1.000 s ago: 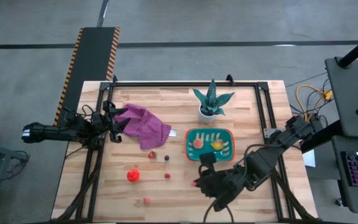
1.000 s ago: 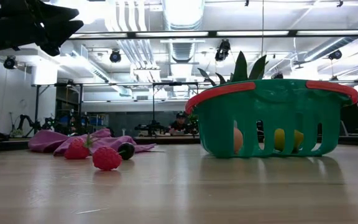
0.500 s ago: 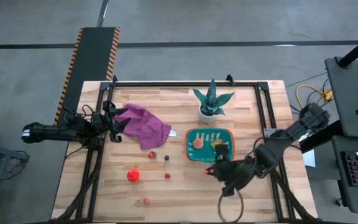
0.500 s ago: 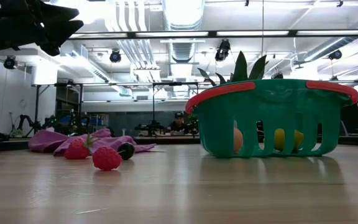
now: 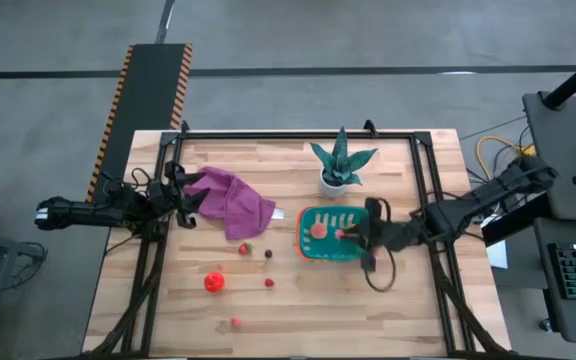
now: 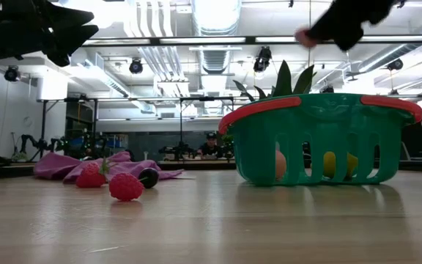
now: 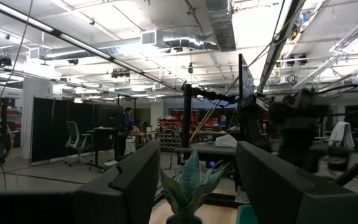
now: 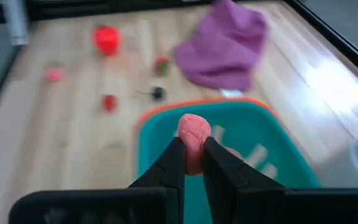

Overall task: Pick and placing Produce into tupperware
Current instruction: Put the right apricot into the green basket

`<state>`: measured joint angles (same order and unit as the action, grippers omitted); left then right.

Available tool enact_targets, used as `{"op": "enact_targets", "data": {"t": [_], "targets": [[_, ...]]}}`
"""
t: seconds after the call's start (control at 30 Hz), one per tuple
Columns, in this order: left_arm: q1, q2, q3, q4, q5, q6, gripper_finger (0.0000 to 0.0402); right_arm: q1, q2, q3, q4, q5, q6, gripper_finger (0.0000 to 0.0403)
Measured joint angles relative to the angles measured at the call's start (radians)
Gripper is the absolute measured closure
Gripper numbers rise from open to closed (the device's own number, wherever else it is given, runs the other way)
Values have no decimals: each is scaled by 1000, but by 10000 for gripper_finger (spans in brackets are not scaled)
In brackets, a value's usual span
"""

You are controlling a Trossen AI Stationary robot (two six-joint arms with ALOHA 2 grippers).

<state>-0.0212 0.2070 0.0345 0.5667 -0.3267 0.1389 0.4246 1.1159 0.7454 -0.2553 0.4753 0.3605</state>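
Right gripper (image 8: 191, 163) is pinched tight on a small pink toy fruit (image 8: 194, 134), fingers nearly together w/ the piece caught low on its sides, rounded top poking up past the tips. In the high view it sits over the inside of the teal tub (image 5: 308, 247), arm reaching in from the table's right edge. Low view shows the pink piece above the tub, clear of the rim.

Handling, as a guess: piece looks light, soft and bumpy, prob hollow plastic, so it needs little squeeze but could squirt out if gripped off-centre. Best hold is across the widest part, higher up than now. Not fragile, so a short drop into the tub should be fine.

Tub already holds a peach-orange piece (image 5: 319, 230) and a yellow one (image 6: 332, 164). Still out on the wood table (image 5: 168, 310): big red fruit (image 5: 214, 282), small red one (image 5: 269, 283), pink one (image 5: 236, 323) near the front edge, a strawberry (image 5: 244, 248) and a dark piece (image 5: 267, 253) beside the purple cloth (image 5: 230, 200). Spiky potted plant (image 5: 342, 163) stands just behind the tub.

Left gripper (image 5: 181, 200) waits at the table's left edge next to the cloth, fingers partly apart, nothing in them.
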Motion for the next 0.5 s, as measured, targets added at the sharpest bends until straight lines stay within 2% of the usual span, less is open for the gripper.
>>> {"op": "enact_targets", "data": {"t": [0.23,0.5], "targets": [[0,0,0,0,-2,33,203,-111,-21,-49,-15,-12,98,371],[0,0,0,0,-3,32,203,-144,36,-48,-73,-12,282,371]]}}
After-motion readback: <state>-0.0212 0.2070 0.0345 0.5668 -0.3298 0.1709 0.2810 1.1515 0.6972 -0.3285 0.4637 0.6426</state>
